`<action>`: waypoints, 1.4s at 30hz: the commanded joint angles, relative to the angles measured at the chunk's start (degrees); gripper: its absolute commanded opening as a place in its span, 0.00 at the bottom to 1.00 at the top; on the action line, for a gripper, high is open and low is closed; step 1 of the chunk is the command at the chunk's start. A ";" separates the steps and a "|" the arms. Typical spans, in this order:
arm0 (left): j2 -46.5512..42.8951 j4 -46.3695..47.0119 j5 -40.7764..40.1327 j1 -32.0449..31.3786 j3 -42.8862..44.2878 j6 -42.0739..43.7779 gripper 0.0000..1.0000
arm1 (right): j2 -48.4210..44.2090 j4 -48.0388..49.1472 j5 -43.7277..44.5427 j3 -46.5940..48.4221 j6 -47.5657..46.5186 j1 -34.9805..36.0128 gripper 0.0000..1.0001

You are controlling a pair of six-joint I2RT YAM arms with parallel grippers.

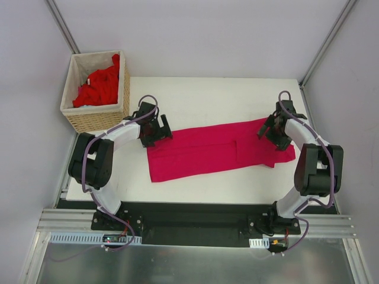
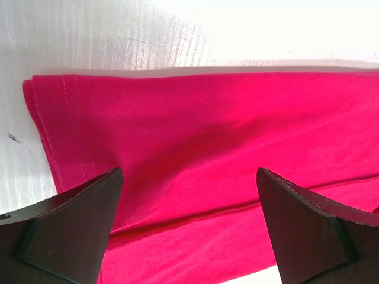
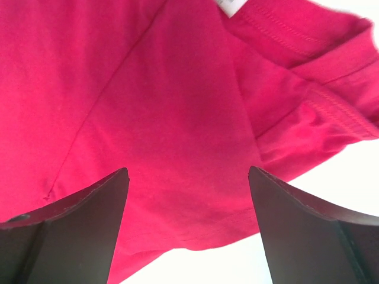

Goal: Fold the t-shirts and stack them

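Note:
A magenta-crimson t-shirt (image 1: 213, 151) lies on the white table (image 1: 207, 94), folded into a long strip running left to right. My left gripper (image 1: 157, 134) hovers open over the strip's far-left hem end; in the left wrist view the shirt (image 2: 207, 130) fills the space between the spread fingers (image 2: 71, 231) of that gripper (image 2: 189, 173), and nothing is gripped. My right gripper (image 1: 271, 132) is open above the far-right neck end. In the right wrist view the cloth (image 3: 148, 100) lies under the open gripper (image 3: 188, 171), with a white neck label (image 3: 230, 5) at the top edge. More red t-shirts (image 1: 99, 87) sit in the basket.
A wicker basket (image 1: 98, 118) with a white liner stands off the table's far-left corner. Bare white table surface shows behind and in front of the strip. Grey walls and metal posts enclose the cell.

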 commanded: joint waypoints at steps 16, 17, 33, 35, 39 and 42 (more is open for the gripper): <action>-18.74 0.05 2.62 -1.95 -9.66 -3.43 0.95 | 0.16 2.39 -4.28 1.89 1.15 1.39 0.85; -20.07 -0.04 2.79 -1.95 -10.56 -3.52 0.95 | 0.24 2.48 -4.28 1.89 1.15 1.47 0.84; -22.01 -1.19 -2.65 -1.95 -16.72 -8.62 0.95 | -2.74 2.39 -3.22 1.10 0.89 4.90 0.83; -20.97 -1.10 -3.62 -1.95 -15.93 -8.54 0.95 | -3.09 2.56 -3.66 1.19 0.62 4.99 0.82; -18.76 -0.92 -4.59 -1.95 -13.65 -8.80 0.94 | -4.15 3.27 -4.10 1.62 0.18 6.65 0.82; -17.53 0.04 -5.03 -1.95 -11.63 -8.89 0.94 | -4.24 3.18 -3.84 2.24 -0.17 7.97 0.82</action>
